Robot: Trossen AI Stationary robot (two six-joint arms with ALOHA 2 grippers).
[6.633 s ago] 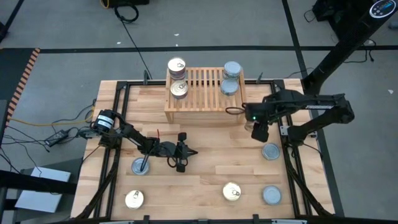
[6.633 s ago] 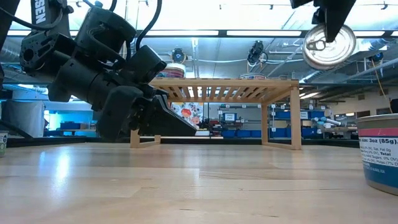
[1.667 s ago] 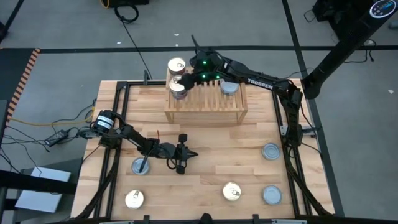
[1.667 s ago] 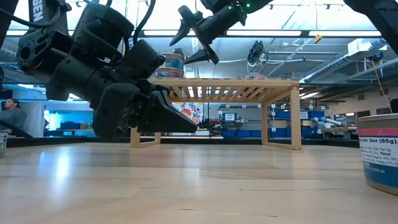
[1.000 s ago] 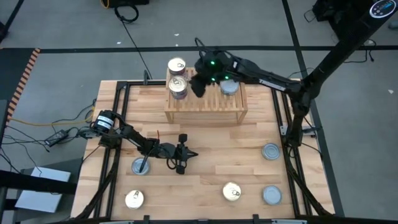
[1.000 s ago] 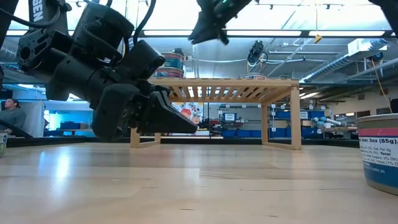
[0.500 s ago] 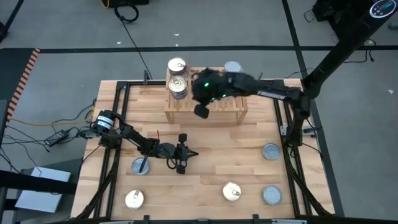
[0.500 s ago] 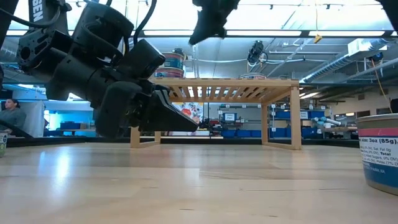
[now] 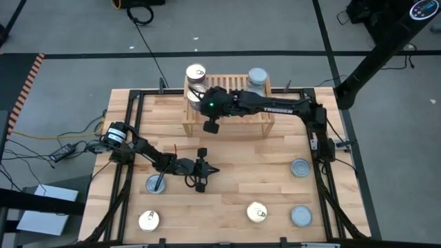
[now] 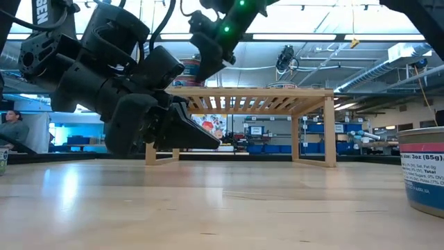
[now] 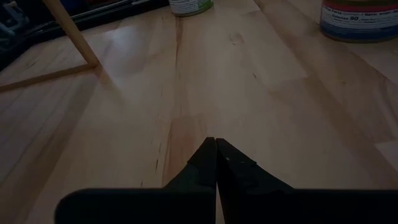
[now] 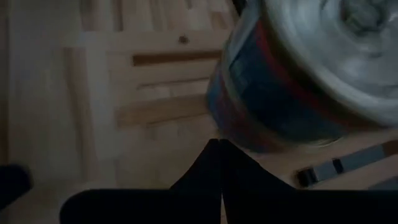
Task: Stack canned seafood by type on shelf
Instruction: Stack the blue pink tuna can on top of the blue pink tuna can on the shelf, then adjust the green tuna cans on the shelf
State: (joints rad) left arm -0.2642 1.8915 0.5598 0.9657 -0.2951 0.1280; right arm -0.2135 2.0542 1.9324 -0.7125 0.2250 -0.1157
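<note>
The shelf [image 9: 231,84] stands at the table's far middle. A stack of gold-topped tins [image 9: 196,71] sits on its left end and silver-topped tins [image 9: 257,76] on its right end. A second gold-topped tin [image 9: 197,96], just nearer, is partly hidden by my right arm. My right gripper [image 12: 219,143] is shut and empty. It hangs over the shelf's left half [image 9: 210,127], close beside a gold-topped tin [image 12: 292,81]. My left gripper [image 9: 216,169] is shut and empty, low over the table's middle [image 11: 216,142].
Loose tins lie on the planks. There are silver-topped ones at the left [image 9: 156,184], the right [image 9: 300,167] and the near right [image 9: 301,215]. Gold-topped ones lie at the near left [image 9: 149,220] and near middle [image 9: 257,212]. Bare wood lies between the shelf and my left gripper.
My right gripper has swung from beside the shelf's right end toward the table's far and left edges. It has come down and rolled about its own line. It now hangs lower over the shelf's left half. The tins have kept their places.
</note>
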